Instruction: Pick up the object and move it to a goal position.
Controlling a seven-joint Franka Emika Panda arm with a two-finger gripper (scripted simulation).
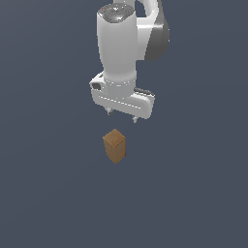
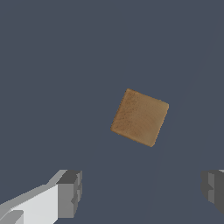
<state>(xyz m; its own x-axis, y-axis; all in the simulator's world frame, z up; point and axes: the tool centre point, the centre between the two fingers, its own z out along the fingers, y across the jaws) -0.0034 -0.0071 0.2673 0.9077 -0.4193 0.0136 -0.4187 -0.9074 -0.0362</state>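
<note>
Plain dark grey-blue floor (image 1: 53,193) — wooden block (image 1: 115,146) upright on it; pincer (image 1: 122,116) above, spread wide, holding nothing.

A plain, dark slate-blue ground (image 1: 48,193) fills the scene from near to far and to both sides of the exterior view. It bears no marks or seams. In the wrist view a faint lighter band (image 2: 175,109) crosses it, perhaps only shading.

The arm (image 1: 128,43) runs off the exterior view's top edge; in the wrist view both fingers are clipped by the frame.
</note>
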